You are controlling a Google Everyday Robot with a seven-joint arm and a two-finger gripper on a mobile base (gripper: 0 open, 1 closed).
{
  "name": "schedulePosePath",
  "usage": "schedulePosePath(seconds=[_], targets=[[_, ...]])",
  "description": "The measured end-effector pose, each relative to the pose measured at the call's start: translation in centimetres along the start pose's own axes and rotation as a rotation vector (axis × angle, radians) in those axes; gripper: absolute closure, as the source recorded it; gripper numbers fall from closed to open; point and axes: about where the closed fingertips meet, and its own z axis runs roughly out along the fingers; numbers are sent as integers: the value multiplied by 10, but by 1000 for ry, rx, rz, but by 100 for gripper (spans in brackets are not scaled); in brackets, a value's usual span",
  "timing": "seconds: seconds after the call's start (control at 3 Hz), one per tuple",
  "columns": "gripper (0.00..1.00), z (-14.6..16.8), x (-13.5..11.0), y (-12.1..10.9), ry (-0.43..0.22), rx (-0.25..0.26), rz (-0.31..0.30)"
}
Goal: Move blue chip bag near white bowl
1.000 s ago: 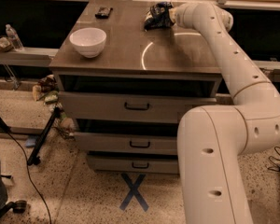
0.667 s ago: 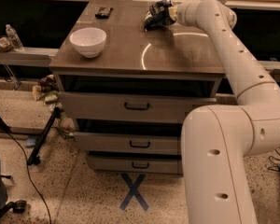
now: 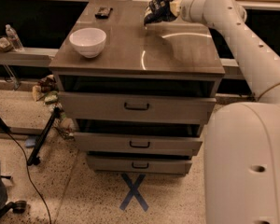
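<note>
Higher than a second ago, the blue chip bag (image 3: 157, 9) hangs clamped in my fingers (image 3: 172, 7), raised to clear the desk (image 3: 177, 55) for carrying. The white bowl (image 3: 87, 41) waits well apart, left of my fingers.

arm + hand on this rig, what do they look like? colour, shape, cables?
Glossy white arm: fat rounded tubular links, bulbous joints, small dark dots along the forearm, no exposed cables. The hand, at the back right of the brown cabinet top, looks cream-white; little else shows.

Dim, soft; tabletop (image 3: 130, 41) glare nr gripper (image 3: 162, 8)
</note>
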Motion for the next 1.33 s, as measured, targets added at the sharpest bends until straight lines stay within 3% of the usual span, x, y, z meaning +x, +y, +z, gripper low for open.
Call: schedulePosePath(seconds=[0.67,1.33], targets=[[100,-34,35,83,57,-116,80],[100,-51,44,131,63,-199,116]])
